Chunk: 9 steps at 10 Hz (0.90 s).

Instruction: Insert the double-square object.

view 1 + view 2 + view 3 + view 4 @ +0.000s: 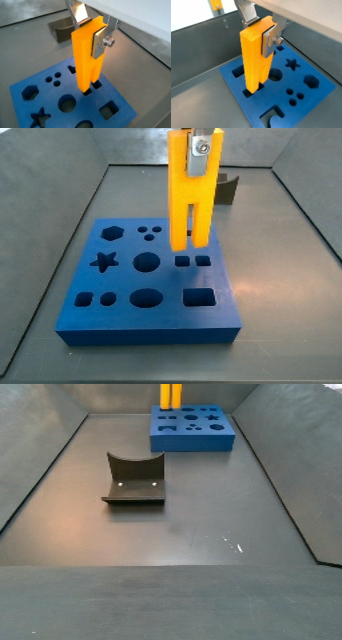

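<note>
jaws grip double-square object over block.

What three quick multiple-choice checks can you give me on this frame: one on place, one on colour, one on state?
1. Where is the double-square object?
A. Lying on the floor
B. Upright over the blue block
C. On the fixture

2. What colour is it?
A. Yellow-orange
B. Green
C. Dark grey

3. What state is the end effector in?
A. Open, holding nothing
B. Shut on the double-square object
C. Out of view

Answers:
1 B: a side view shows its prongs at the paired square holes.
2 A: both wrist views show yellow-orange.
3 B: the silver fingers clamp its upper end.
</note>
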Available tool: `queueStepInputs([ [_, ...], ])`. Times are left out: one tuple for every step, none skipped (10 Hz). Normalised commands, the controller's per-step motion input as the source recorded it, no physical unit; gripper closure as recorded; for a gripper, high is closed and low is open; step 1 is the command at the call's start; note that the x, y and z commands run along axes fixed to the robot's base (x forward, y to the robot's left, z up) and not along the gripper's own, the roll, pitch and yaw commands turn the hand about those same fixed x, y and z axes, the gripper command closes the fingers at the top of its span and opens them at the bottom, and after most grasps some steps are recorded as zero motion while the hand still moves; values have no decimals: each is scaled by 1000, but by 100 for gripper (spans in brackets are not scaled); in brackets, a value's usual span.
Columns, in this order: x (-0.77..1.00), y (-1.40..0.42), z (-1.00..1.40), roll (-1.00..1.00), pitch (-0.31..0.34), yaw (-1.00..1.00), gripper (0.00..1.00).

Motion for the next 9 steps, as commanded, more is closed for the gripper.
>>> queueStepInputs([
  [49, 0, 43, 136, 139, -691, 100],
  [94, -20, 11, 66, 163, -677, 100],
  [117, -20, 0, 57, 159, -669, 100],
  [163, -23, 0, 57, 174, -620, 100],
  [243, -89, -23, 66, 190, -466, 100],
  [3, 0, -183, 70, 40, -126, 100],
  [154, 0, -331, 44, 9, 103, 100],
  [189, 0, -240, 121, 1, 126, 100],
  [163, 0, -240, 236, 24, 137, 100],
])
